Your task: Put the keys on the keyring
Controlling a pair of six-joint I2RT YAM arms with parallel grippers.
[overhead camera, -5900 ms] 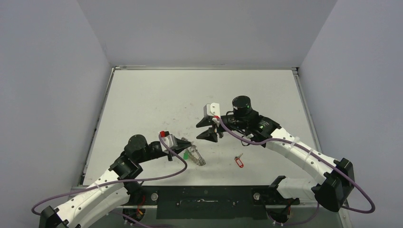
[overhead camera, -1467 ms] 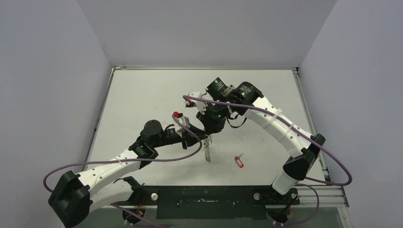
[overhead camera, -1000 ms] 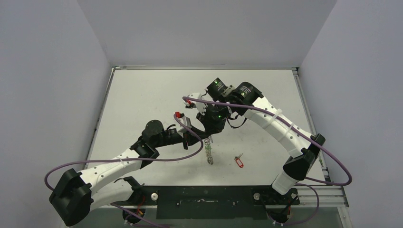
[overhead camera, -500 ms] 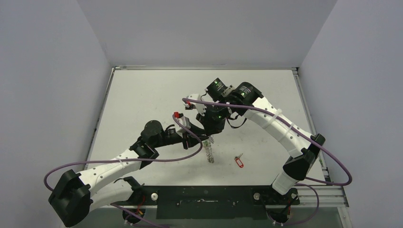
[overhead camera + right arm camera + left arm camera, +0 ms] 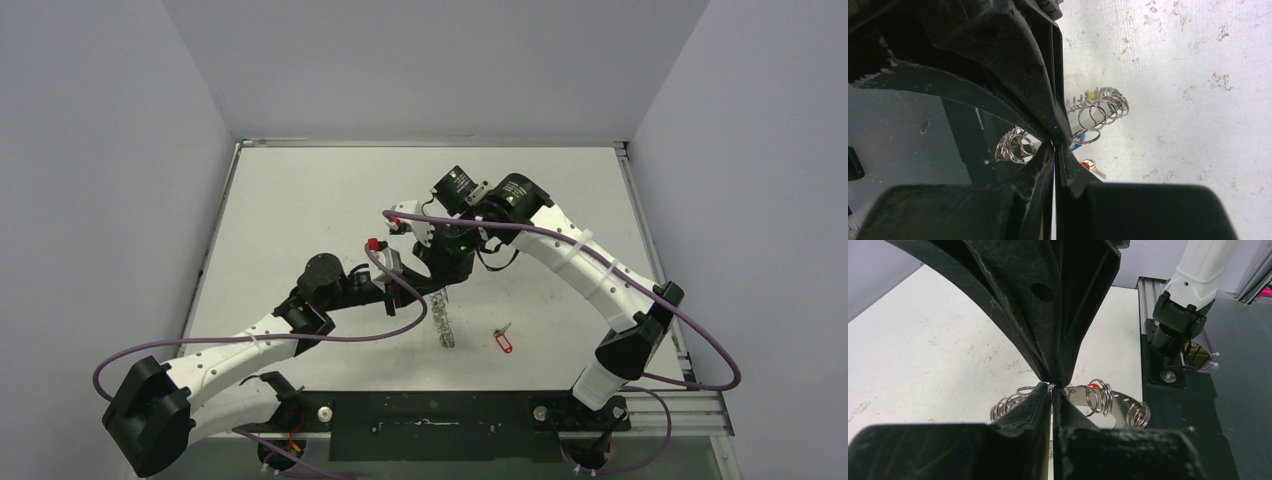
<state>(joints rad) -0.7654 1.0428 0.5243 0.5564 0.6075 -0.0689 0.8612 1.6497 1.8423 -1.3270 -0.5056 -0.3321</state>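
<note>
The left gripper (image 5: pixel 1052 392) and the right gripper (image 5: pixel 1054 150) meet tip to tip, and each has its fingers nearly together with a thin gap showing. Just past that meeting point stands the keyring (image 5: pixel 1120 399). It is up on its edge, with wire loops fanning out to either side of the tips. It probably stands this way so that one arm can steady the ring while the other works a key onto a loop. Something must be pinching the ring for it to stand like this, but the tips crowd each other too closely to tell which pair has it, or whether either also holds a key.

A sliver of blue (image 5: pixel 1078 144) shows right beside the right gripper's tips. It may be the blue-tagged key, though it is too small to be sure. The red-tagged key (image 5: pixel 503 341) lies flat on the table, apart from both grippers on the right arm's side and nearer the bases, and is not yet on the ring.

The table (image 5: pixel 300 210) is white and scuffed with dark specks. Plain pale grey walls (image 5: pixel 120 150) enclose it on three sides, and a black rail (image 5: pixel 430 415) runs along its near edge.
</note>
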